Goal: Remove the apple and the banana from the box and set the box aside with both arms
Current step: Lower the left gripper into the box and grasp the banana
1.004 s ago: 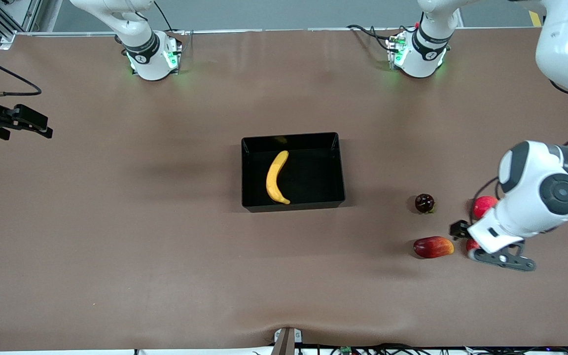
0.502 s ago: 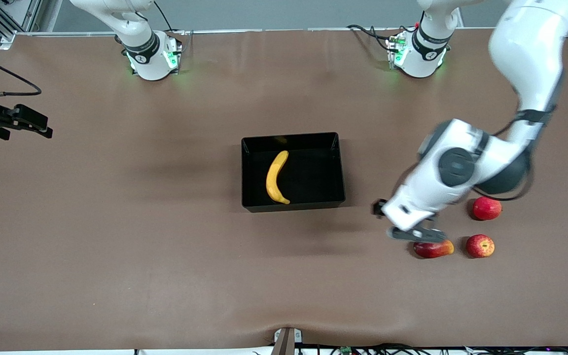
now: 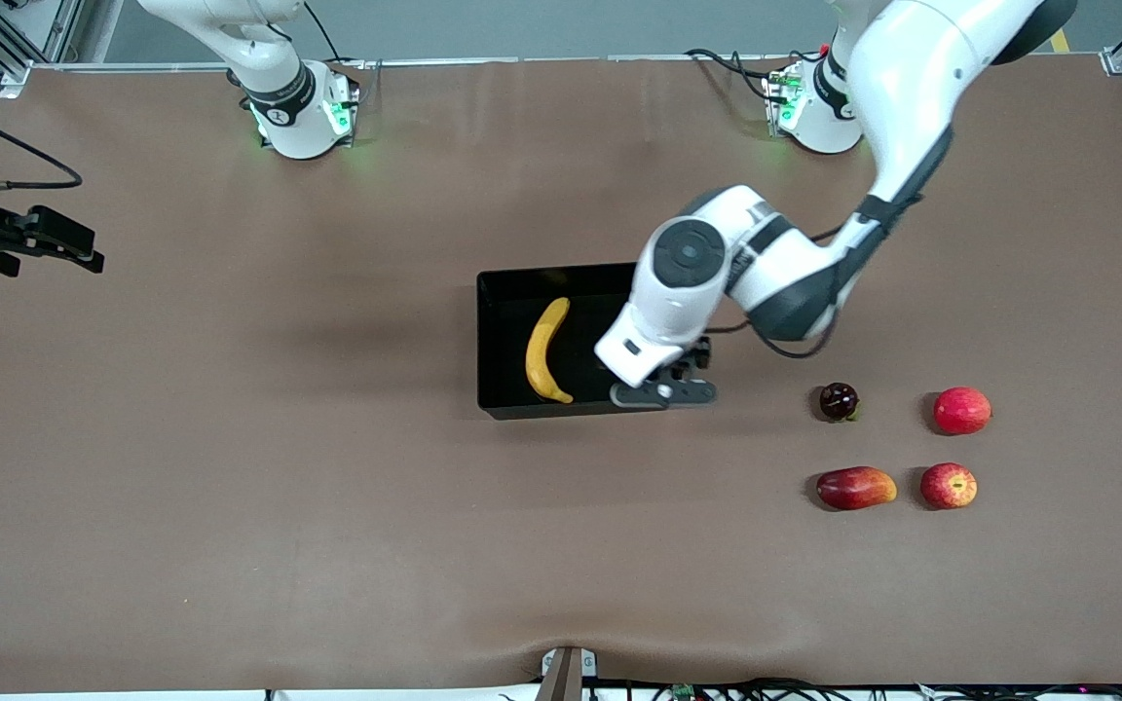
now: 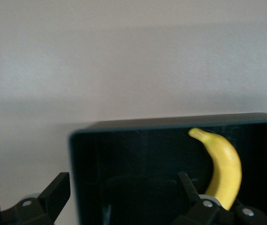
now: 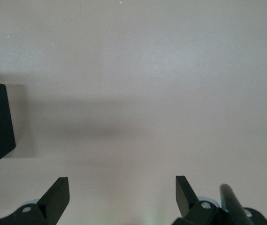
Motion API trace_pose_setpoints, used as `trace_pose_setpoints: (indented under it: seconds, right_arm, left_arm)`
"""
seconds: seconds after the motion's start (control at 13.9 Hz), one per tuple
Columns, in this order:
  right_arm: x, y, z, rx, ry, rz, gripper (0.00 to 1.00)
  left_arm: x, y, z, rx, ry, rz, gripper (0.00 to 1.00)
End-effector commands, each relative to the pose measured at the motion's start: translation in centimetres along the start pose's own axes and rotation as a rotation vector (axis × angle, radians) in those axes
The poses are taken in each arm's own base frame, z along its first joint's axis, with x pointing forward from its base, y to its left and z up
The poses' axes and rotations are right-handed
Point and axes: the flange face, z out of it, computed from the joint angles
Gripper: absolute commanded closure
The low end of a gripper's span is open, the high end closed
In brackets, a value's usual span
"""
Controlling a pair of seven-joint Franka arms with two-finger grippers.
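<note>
Left gripper [image 3: 663,393], jaws spread and empty, is hovering over the shallow glossy black plastic box [image 3: 503,336]'s corner; it should be centring over the curved yellow banana [image 3: 545,350]. Right gripper [image 5: 119,199] is waiting, jaws apart.

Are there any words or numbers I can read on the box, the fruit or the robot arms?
None can be read.
Box: plain black, no label.
Banana and apple: no stickers showing.
Arm bases: small marks on the black bands, too small to read.
</note>
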Motion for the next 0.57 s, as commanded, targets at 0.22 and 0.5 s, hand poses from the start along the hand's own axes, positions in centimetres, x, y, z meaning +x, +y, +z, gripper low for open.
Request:
trace_pose_setpoints:
  seconds: [0.22,0.5]
  right_arm:
    - [-0.5,0.1,-0.4,-0.005,0.008,-0.004,0.00]
    - [-0.5,0.1,-0.4,-0.005,0.006,-0.004,0.00]
  left_arm:
    - [-4.3,7.0,2.6,0.021,0.039,-0.077,0.00]
    - [-5.6,9.8,5.2,0.014,0.087,-0.100,0.00]
